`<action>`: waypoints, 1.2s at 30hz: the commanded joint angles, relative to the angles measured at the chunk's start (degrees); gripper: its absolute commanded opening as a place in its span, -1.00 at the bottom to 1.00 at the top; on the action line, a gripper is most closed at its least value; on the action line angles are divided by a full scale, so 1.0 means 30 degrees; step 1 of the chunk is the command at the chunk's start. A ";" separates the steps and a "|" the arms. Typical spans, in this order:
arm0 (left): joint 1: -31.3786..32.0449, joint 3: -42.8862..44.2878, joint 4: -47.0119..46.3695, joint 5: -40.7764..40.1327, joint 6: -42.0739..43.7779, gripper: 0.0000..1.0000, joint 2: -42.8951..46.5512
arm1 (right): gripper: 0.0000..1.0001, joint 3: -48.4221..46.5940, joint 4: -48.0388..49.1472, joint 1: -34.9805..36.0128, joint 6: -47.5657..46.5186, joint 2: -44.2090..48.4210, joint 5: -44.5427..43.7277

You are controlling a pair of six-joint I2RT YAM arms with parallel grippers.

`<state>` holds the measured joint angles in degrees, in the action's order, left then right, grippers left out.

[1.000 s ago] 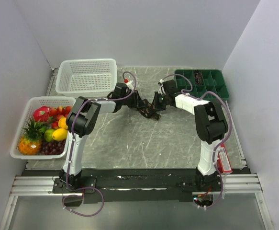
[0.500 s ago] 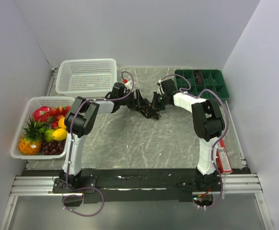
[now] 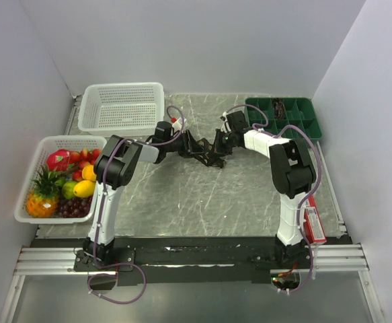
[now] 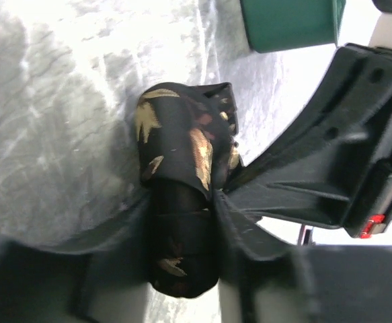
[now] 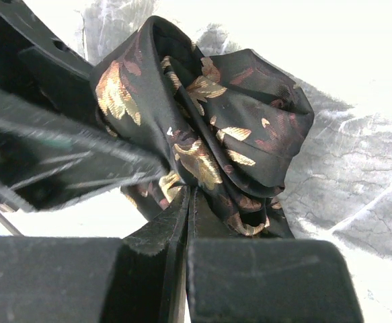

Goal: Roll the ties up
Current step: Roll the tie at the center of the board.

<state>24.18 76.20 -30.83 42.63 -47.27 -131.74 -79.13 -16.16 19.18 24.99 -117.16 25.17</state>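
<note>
Tie held by both grippers, roll loosely formed

The left gripper is closed around the bundled tie and the right gripper is pinched onto a fold, mid-rear of the table. Tightening and setting down are judged outstanding. The tie's ends are hidden, and further ties cannot be made out.

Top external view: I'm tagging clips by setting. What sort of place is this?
Likely a robot lab test cell: plain white walls enclose a marbled table, with a fruit basket and green divided tray as props.
</note>
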 commanded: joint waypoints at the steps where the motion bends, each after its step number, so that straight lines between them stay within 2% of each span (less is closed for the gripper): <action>1: 0.1019 0.0291 0.1018 0.1083 -0.0534 -0.47 -0.0617 | -1.00 0.0158 -0.0940 0.0023 -0.0597 -0.0877 -0.1153; 4: 0.1079 0.0118 0.0291 0.0848 -0.0884 -0.90 -0.0530 | -1.00 0.0186 -0.0620 -0.0006 -0.0538 -0.0585 -0.0861; 5: 0.1108 0.0029 0.0083 0.0877 -0.1088 -0.98 -0.0500 | -1.00 0.0302 -0.0473 -0.0006 -0.0509 -0.0381 -0.0889; 8: 0.1050 -0.0498 -0.0475 0.0527 -0.0975 -0.98 0.0055 | -0.99 0.1793 0.1281 -0.0414 -0.0188 0.1461 -0.0453; 9: 0.1021 -0.0644 -0.0563 0.0468 -0.0828 -0.98 0.0260 | -0.91 0.2349 0.1924 -0.0620 -0.0042 0.2714 -0.0073; 10: 0.0933 -0.0965 -0.0650 0.0380 -0.0653 -0.98 0.0697 | -0.42 0.3601 0.3700 -0.0912 0.0482 0.3336 0.1004; 12: 0.0874 -0.1201 -0.0739 0.0495 -0.0096 -0.98 0.1139 | 0.15 0.4693 0.5263 -0.1616 0.0837 0.4798 0.1977; 13: 0.0700 -0.1202 -0.0739 0.0989 0.0370 -0.98 0.1460 | 0.54 0.5394 0.6402 -0.1821 0.0897 0.5126 0.2997; 14: 0.0611 -0.1202 -0.0594 0.1197 0.0577 -0.98 0.1608 | 0.70 0.5575 0.6645 -0.1997 0.0926 0.5332 0.3326; 16: 0.0348 -0.1320 -0.0594 0.1695 0.1190 -0.98 0.2019 | 0.89 0.5723 0.7201 -0.2437 0.0549 0.5364 0.4988; 20: -0.0004 -0.1524 0.0197 0.3537 0.3094 -0.98 0.2838 | 0.97 0.6453 0.7581 -0.2848 -0.0273 0.5420 0.5556; 21: -0.0005 -0.1466 0.1213 0.3862 0.3708 -0.98 0.3275 | 0.99 0.6688 0.7817 -0.3022 -0.0361 0.5770 0.5585; 25: -0.0005 -0.1290 0.2686 0.5738 0.6170 -0.98 0.4215 | 0.99 0.6691 0.7789 -0.3229 -0.1269 0.5862 0.7074; 29: -0.0005 -0.1144 0.3450 0.5478 0.6557 -0.98 0.4919 | 0.99 0.7041 0.9895 -0.3171 -0.0335 0.5716 0.9741; 33: 0.0024 -0.1055 0.1784 0.7084 0.5359 -0.98 0.4920 | 0.99 0.6722 1.0078 -0.3054 -0.0332 0.5393 0.9950; 36: 0.0199 -0.0618 0.2479 0.7410 0.6081 -0.98 0.4978 | 0.98 0.6778 1.0598 -0.3083 -0.0276 0.5100 1.0154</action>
<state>24.10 71.81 -22.15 59.66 -31.31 -119.31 -58.13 10.79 9.76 24.38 -102.87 52.34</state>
